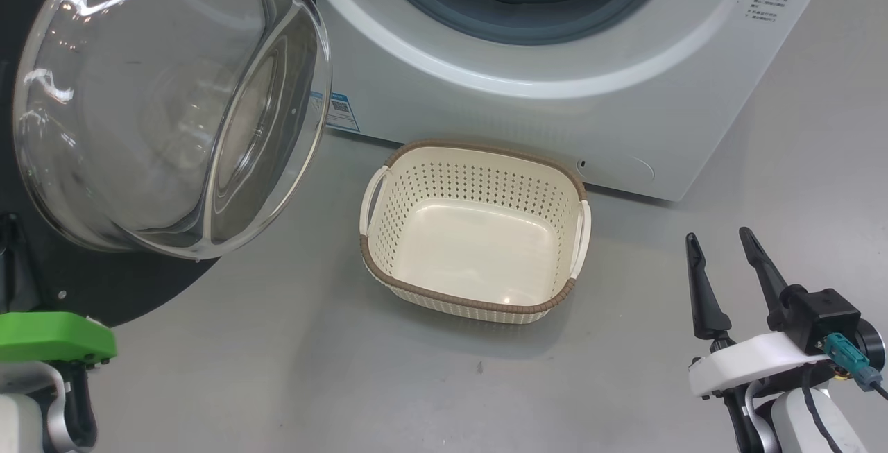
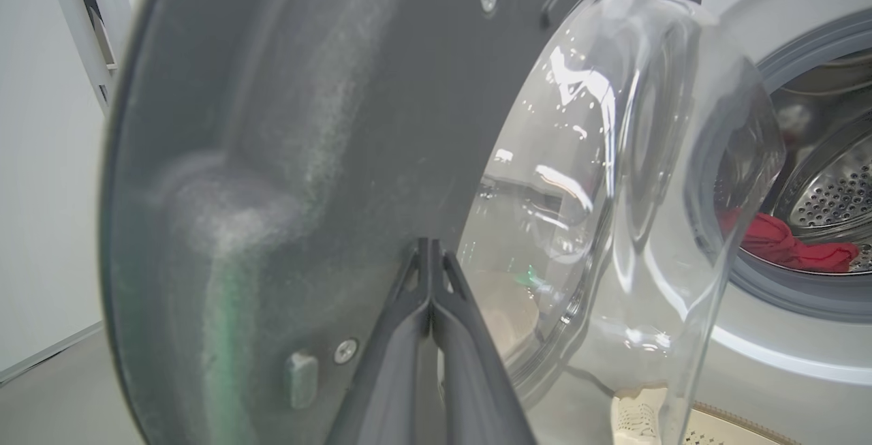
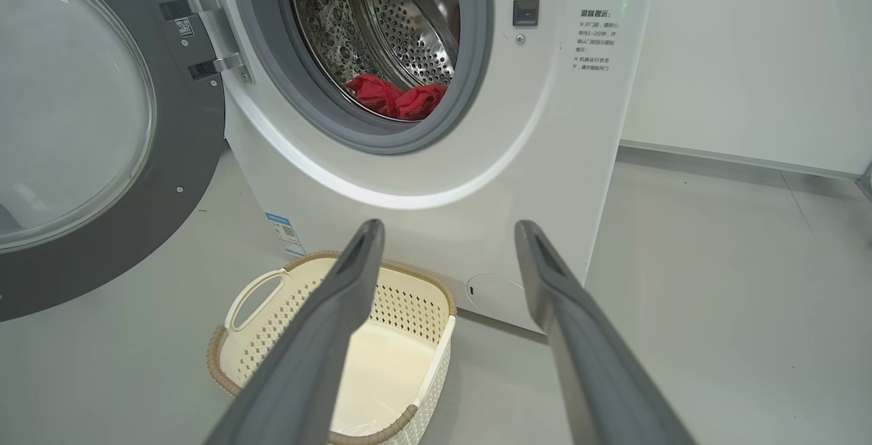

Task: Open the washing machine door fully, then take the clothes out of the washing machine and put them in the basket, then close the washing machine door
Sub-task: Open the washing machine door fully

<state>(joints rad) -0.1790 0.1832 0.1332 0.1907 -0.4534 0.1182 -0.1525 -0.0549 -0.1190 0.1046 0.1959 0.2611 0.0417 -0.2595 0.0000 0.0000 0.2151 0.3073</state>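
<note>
The left end effector (image 2: 430,249) had its two dark fingers pressed together along their full length, holding nothing. Its tips pointed at the dark grey inner ring of the washing machine door (image 2: 272,125), close by the edge of the glass bowl; whether they touched the ring could not be told.

The right end effector (image 1: 719,236) had its fingers wide apart with nothing between them. It hung over the floor (image 1: 277,370), to the robot's right of the basket (image 1: 479,150) and apart from it, fingers aimed toward the lower front of the washing machine (image 1: 555,113).

The door stood swung out on its hinges at the robot's left of the machine, glass bowl bulging toward the robot. The clothes (image 3: 398,97) lay as a red heap at the bottom of the steel drum, just behind the grey seal. The basket sat on the floor just before the machine's front, below the drum opening, its cream bottom bare.
</note>
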